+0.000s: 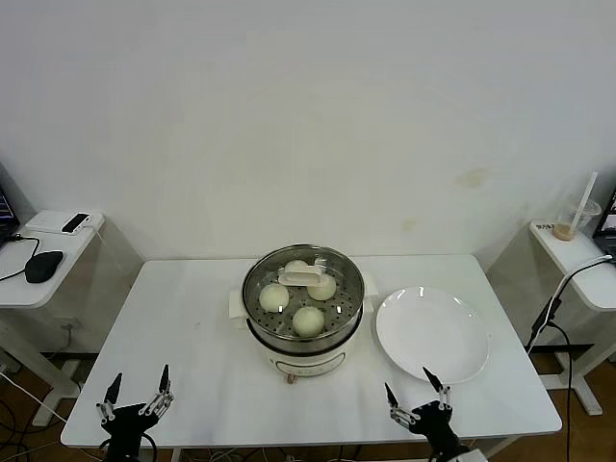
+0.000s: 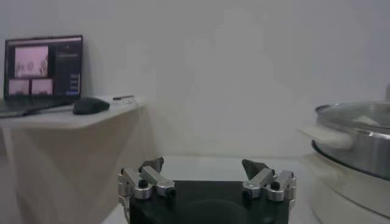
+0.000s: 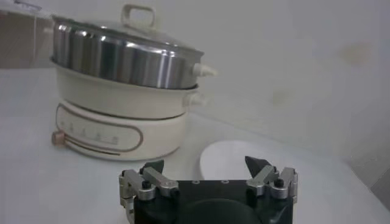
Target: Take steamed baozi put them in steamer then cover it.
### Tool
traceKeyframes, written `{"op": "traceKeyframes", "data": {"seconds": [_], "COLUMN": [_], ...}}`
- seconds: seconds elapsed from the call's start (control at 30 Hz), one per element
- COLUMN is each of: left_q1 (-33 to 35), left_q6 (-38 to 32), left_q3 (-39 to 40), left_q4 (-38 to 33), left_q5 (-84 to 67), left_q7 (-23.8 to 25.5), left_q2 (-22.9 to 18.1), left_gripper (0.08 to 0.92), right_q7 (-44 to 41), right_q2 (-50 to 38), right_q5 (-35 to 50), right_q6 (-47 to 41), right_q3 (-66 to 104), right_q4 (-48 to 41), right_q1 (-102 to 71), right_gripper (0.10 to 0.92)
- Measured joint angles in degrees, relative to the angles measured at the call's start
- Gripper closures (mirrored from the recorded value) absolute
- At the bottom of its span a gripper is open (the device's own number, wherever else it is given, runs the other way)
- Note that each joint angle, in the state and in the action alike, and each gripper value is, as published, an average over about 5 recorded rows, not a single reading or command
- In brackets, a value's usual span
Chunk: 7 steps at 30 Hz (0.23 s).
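The steamer (image 1: 339, 327) stands mid-table, a shiny steel pot on a white base. The clear glass cover (image 1: 289, 303) with its cream handle (image 1: 303, 277) sits on it. Through the glass I see several cream-white baozi (image 1: 308, 320) on the perforated tray. My left gripper (image 1: 140, 397) is open and empty at the table's front left edge. My right gripper (image 1: 414, 395) is open and empty at the front edge, just before the plate. The covered steamer shows in the left wrist view (image 2: 356, 137) and the right wrist view (image 3: 122, 61). Gripper points: left (image 2: 203, 167), right (image 3: 206, 164).
An empty white plate (image 1: 430, 334) lies right of the steamer, also in the right wrist view (image 3: 234, 159). Side desks flank the table: left one with a mouse (image 1: 43, 265) and laptop (image 2: 42, 70), right one with a cup (image 1: 570, 223).
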Motion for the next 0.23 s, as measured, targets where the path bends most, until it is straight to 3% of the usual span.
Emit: {"op": "traceKeyframes", "data": {"seconds": [0.23], "left_q1": [0.8], "left_q6": [0.8], "left_q3": [1.7], "left_q4": [-0.5], "left_q5": [-2.1], "left_q7": [-0.2], "left_q2": [-0.9], "left_gripper": [0.177], "right_q7": [1.0], "right_q2": [0.1], "right_q5": [2.6], "right_q6": [-2.0], "right_q3": [-1.6], "right_q4": [0.8], "right_q1": [0.2], "right_gripper": [0.203]}}
